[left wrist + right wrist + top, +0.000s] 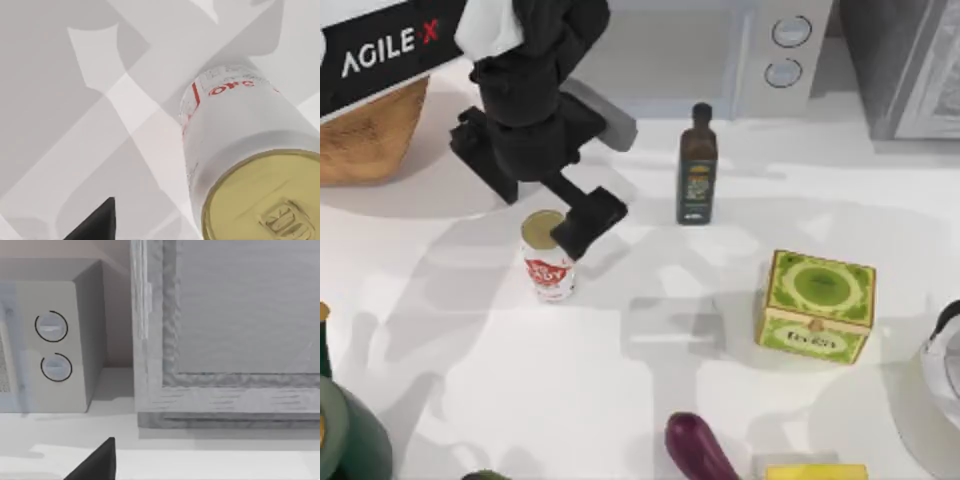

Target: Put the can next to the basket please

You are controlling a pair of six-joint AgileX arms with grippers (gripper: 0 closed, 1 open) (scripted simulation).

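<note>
One can (548,262) stands upright on the white table (620,400), left of centre, its dull gold top up and red lettering on its white side. My left gripper (582,222) hangs right at the can's top, at its two o'clock edge; I cannot tell how far its fingers are spread or whether they have hold of the can. In my left wrist view the can (240,150) looms close, with one dark fingertip (97,222) apart from it. The basket (365,135) sits well away at the can's ten o'clock, by the table's left edge. A dark bottle (697,165) stands at the can's two o'clock, a green box (817,305) at four o'clock, an eggplant (698,448) at five. My right arm is parked facing the microwave (55,347).
</note>
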